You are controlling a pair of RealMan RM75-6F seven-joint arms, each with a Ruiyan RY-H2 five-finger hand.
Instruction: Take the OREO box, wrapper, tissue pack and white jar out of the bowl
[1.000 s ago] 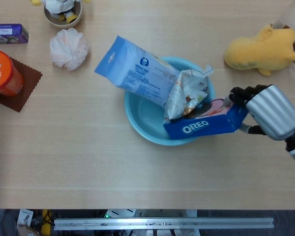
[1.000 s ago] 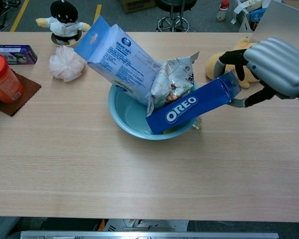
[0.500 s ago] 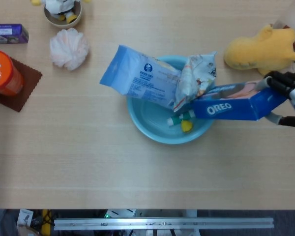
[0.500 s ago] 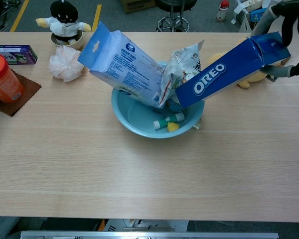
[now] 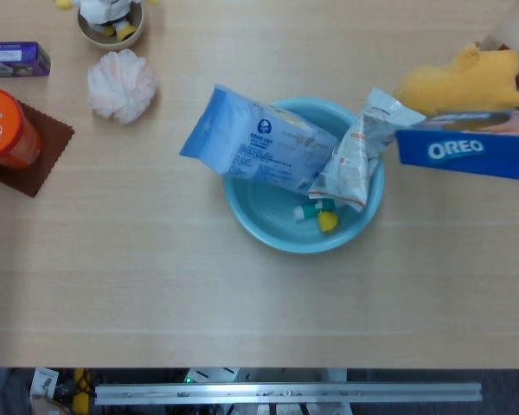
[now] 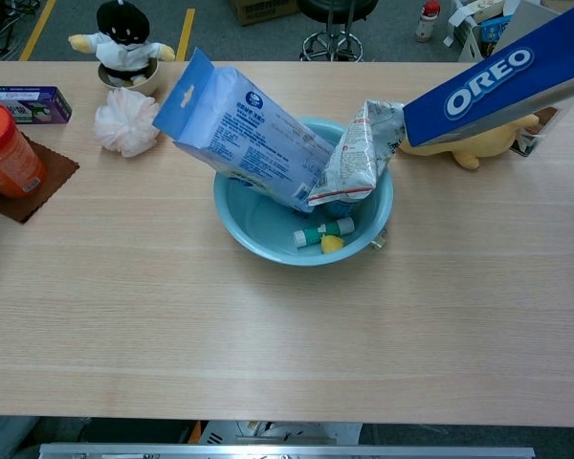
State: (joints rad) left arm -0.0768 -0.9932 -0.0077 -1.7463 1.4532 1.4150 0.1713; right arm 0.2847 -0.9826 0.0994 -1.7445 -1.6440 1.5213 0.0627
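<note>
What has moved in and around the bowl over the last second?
The OREO box has been lifted out of the bowl, up and to the right. The wrapper tipped toward the right rim. The tissue pack shifted slightly. Everything outside the bowl stayed put.

Both hands out of frame.

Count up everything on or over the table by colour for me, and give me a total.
Blue: 3, OREO box, tissue pack, bowl
Silver: 1, wrapper
White: 2, jar, plush figure
Yellow: 2, plush toy, small item in the bowl
Orange: 1, can
Purple: 1, box
Pink: 1, puff
Brown: 1, mat
Green: 1, tube
Total: 13
</note>
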